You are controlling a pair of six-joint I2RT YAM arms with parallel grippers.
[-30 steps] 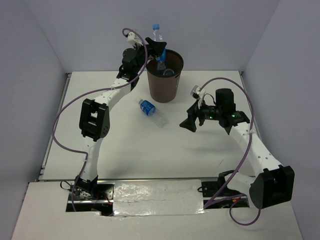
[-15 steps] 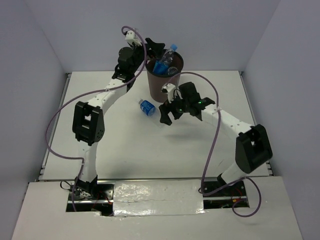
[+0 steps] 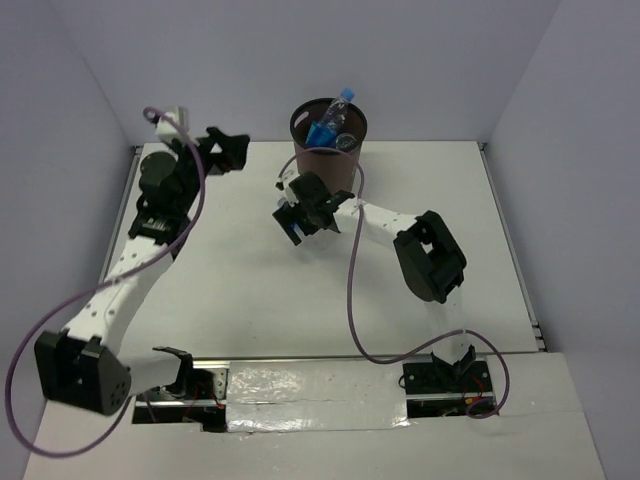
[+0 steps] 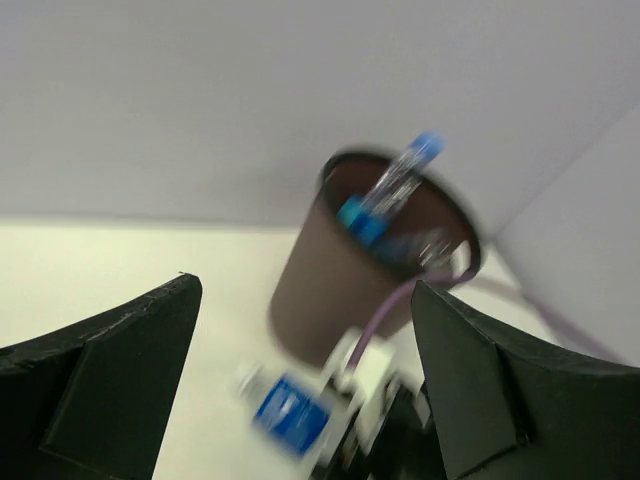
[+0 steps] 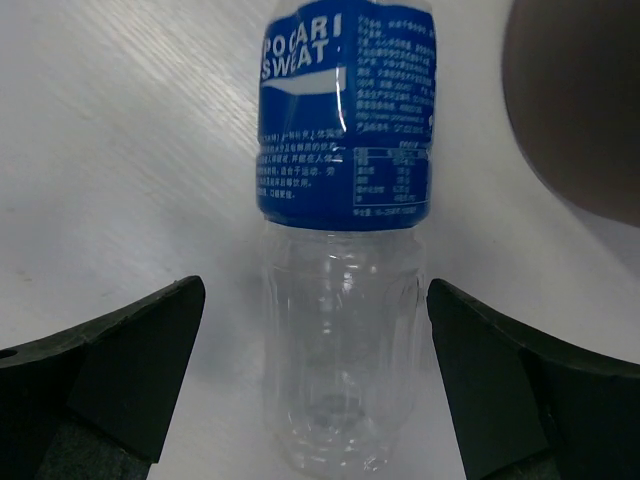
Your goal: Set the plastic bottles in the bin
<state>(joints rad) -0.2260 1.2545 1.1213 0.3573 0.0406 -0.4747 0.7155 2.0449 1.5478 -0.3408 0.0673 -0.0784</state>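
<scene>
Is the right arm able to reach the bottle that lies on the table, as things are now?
Probably yes: the right gripper is open with the bottle lying between its fingers, nothing in between; the bin stands just beside.

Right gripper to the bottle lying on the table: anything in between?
Nothing visible. The bottle lies on the table directly between the open jaws of the right gripper, with only bare table on either side. The bin stands just beside it.

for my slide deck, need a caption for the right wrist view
Open right gripper straddling a plastic bottle lying on the white table, brown bin at upper right.
</scene>
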